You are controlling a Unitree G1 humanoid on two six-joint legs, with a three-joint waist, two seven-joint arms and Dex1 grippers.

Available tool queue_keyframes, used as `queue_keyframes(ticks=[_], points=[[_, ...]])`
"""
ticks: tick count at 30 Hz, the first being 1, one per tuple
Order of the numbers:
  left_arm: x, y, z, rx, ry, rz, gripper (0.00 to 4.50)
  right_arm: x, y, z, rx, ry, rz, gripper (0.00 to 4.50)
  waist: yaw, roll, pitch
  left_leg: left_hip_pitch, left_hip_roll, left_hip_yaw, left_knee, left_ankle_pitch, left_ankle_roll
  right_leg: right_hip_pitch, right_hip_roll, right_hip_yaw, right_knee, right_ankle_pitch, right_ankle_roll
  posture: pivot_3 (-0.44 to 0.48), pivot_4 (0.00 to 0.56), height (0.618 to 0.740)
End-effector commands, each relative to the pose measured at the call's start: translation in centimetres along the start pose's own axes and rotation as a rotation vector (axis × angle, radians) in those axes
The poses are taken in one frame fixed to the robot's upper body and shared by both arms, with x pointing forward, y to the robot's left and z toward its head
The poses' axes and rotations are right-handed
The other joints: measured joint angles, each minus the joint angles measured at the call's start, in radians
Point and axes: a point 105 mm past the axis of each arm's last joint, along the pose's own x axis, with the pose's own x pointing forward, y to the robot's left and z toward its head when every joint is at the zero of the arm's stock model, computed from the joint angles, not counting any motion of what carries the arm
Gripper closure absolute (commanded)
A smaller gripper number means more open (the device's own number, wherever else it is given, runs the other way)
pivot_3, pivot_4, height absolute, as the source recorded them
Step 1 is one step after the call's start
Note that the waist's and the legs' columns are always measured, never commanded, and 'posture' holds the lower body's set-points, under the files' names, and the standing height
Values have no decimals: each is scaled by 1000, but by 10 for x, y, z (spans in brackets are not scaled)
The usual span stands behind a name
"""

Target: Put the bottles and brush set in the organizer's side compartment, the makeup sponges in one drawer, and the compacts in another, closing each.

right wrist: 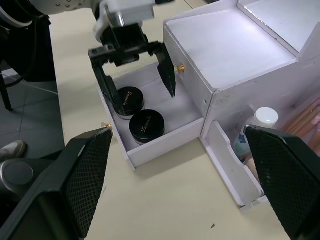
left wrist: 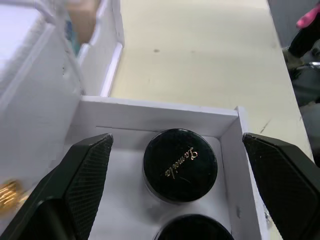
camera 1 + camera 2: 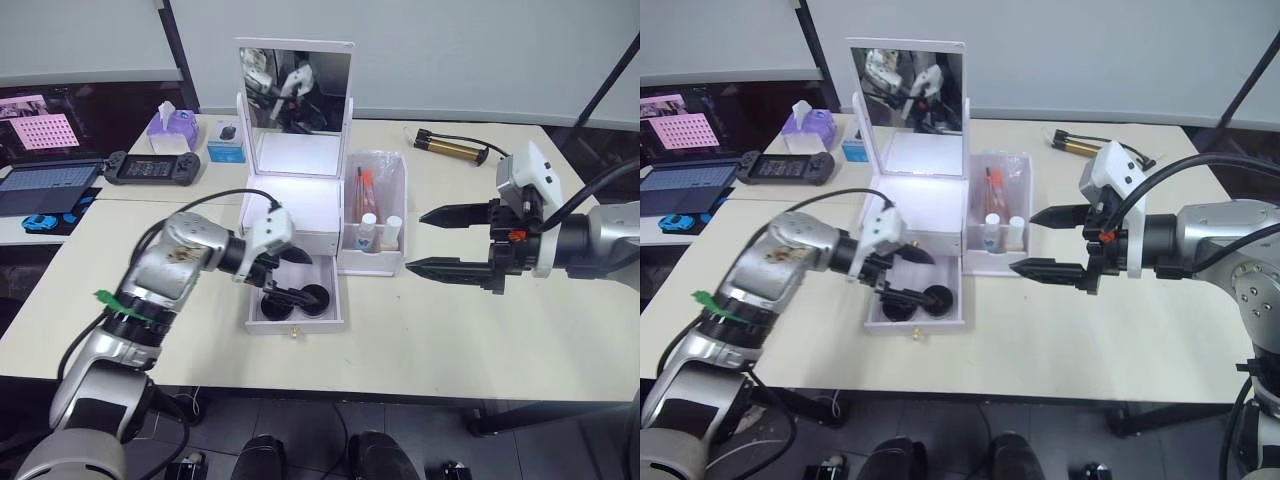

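Compacts [image 1: 136,111]: two round black jars with gold script, side by side in open lower drawer [image 3: 297,310] of organizer [image 3: 300,210]. Look rigid, light, glossy lids likely slippery; better grip across sides. Left hand [image 1: 135,80] fingers apart, poised over them. Right hand [image 3: 450,240] fingers apart, holding nothing, over surface [image 3: 450,340].

organizer [image 3: 300,215]: smooth white plastic
compacts [image 2: 180,165]: glossy black, gold lettering
table [image 3: 480,330]: matt cream
left gripper [image 1: 137,75] fingers [image 2: 82,175]: black, textured

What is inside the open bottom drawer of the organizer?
Two round black compacts lie in the open bottom drawer, with the open left gripper just above them. The drawer's rear part stays hidden under the organizer.
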Motion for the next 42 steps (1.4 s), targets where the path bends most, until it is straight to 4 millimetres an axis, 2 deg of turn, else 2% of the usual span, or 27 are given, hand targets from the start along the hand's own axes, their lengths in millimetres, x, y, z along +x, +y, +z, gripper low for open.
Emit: queue_keyframes(ticks=[1, 4, 7, 10, 16, 22, 26, 31, 36, 42], points=[[-25, -4, 18, 8, -104, 34, 26, 0, -1, 8, -49, -17, 1, 0, -1, 0, 0, 0, 0, 0, 0, 0, 0, 0, 0, 0, 0, 0, 0, 0, 150, 725], [-51, -4, 21, -52, -178, 110, 26, 4, -2, 10, -54, -23, 25, 0, -4, 0, 0, 0, 0, 0, 0, 0, 0, 0, 0, 0, 0, 0, 0, 0, 150, 725], [-66, -14, 13, -104, -188, 142, 26, 7, -4, 11, -61, -23, 48, 0, -7, 0, 0, 0, 0, 0, 0, 0, 0, 0, 0, 0, 0, 0, 0, 0, 150, 725], [-72, -31, 3, -166, -186, 134, 588, 10, -6, 12, -68, -25, 68, 0, -7, 0, 0, 1, 0, 0, 0, 0, 0, 0, 0, 0, 0, 0, 0, 0, 150, 725], [-67, -70, -29, -339, -187, 115, 2512, 20, -10, 15, -84, -34, 118, 0, -8, 1, 0, 1, 1, 0, 0, 0, 0, 0, -1, 0, 1, 0, 0, 0, 150, 725], [-48, -91, -47, -452, -220, 143, 4482, 25, -11, 17, -96, -37, 139, 0, 1, 1, 0, 2, 0, 0, 0, 0, 0, 1, -2, 0, 0, 0, 0, 0, 150, 725], [-38, -97, -56, -498, -231, 170, 4482, 25, -10, 16, -96, -36, 143, 0, 1, 1, 0, 2, 0, 0, 0, 0, 0, 1, -2, 0, 0, 0, 0, 0, 150, 725], [-26, -100, -80, -598, -230, 238, 4482, 24, -10, 16, -94, -36, 133, 0, 0, 1, 0, 2, 0, 0, 0, 0, 0, 1, -2, 0, 0, 0, 0, 0, 150, 725], [-15, -98, -79, -629, -307, 253, 4482, 21, -10, 15, -89, -36, 114, 0, 4, 1, 0, 2, 0, 0, 0, 0, 0, 1, -2, 0, 1, 0, 0, 0, 150, 725], [-9, -70, -84, -612, -334, 371, 4482, 18, -9, 14, -81, -36, 90, 0, 8, 1, 0, 2, -1, 0, 0, 0, 0, 1, -2, 0, 0, 0, 0, 0, 150, 725]])
